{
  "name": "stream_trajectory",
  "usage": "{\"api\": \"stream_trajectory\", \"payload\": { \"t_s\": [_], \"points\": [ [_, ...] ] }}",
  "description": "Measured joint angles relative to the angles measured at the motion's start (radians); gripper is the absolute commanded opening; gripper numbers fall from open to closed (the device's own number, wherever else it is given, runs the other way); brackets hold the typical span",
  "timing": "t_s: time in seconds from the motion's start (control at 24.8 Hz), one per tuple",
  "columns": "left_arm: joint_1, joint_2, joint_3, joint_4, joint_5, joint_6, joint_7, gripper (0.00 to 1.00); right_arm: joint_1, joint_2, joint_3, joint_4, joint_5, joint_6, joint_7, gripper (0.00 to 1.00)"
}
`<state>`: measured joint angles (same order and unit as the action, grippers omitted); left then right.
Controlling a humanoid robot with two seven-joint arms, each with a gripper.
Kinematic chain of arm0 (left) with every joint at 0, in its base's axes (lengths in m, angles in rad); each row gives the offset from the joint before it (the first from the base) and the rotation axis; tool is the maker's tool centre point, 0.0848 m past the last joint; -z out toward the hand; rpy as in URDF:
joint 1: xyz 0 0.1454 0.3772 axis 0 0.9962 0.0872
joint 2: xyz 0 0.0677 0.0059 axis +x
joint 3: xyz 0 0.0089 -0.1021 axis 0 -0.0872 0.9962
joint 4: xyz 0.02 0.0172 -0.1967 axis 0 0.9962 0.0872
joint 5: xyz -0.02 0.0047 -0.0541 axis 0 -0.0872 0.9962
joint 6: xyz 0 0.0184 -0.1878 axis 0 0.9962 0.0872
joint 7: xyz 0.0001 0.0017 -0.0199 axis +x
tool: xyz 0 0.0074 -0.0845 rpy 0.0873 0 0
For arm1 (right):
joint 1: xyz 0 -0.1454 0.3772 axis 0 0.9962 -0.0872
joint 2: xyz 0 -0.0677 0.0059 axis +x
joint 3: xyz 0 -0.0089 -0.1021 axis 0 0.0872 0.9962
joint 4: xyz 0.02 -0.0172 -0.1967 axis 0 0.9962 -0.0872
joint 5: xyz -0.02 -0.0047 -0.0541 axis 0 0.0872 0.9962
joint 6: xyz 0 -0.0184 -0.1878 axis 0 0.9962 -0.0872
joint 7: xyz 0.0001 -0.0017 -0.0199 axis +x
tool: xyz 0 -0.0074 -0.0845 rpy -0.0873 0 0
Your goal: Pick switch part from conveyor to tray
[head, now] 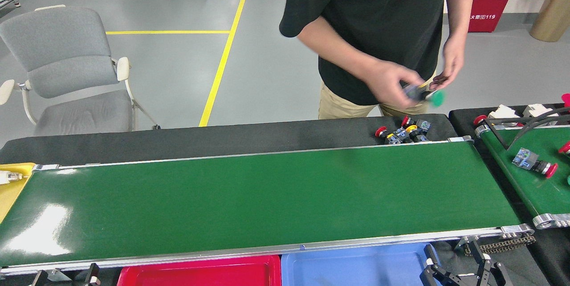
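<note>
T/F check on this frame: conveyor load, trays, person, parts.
1. The long conveyor carries no switch part. True.
2. A person's hands hold a part with a green cap. True.
3. The red tray lies right of the blue tray. False: red is to the left of blue.
4. A cluster of switch parts sits on the black surface beyond the belt's far rail. True.
5. The short belt at right is bare. False: a red-capped switch part lies on it.

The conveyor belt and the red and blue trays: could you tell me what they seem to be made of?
The conveyor belt looks like glossy green rubber or PVC, judging by its bright glare patches; its edge rails look like bare metal. The red tray and blue tray look like smooth moulded plastic with a soft sheen.
</note>
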<state>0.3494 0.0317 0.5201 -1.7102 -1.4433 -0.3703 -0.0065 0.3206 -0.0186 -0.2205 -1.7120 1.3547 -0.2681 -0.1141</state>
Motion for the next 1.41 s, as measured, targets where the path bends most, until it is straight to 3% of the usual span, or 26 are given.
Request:
{"api": "stream_trajectory", "payload": {
  "t_s": [0.56, 0.85, 1.41],
  "points": [
    [-0.008, 0.0, 0.005, 0.022, 0.001, 0.006, 0.003, 1.0, -0.031, -0.034, -0.023, 0.014, -0.001, 0.008, 0.006, 0.99],
    [-0.011, 0.0, 0.008, 0.022, 0.003, 0.006, 0.004, 1.0, -0.06, -0.059, -0.062, 0.027, -0.074, 0.01, 0.081, 0.99],
    [-0.011, 0.0, 0.0, 0.022, 0.004, 0.009, 0.004, 1.0, -0.106, -0.078, -0.063, 0.082, -0.079, -0.011, 0.107, 0.99]
  ]
}}
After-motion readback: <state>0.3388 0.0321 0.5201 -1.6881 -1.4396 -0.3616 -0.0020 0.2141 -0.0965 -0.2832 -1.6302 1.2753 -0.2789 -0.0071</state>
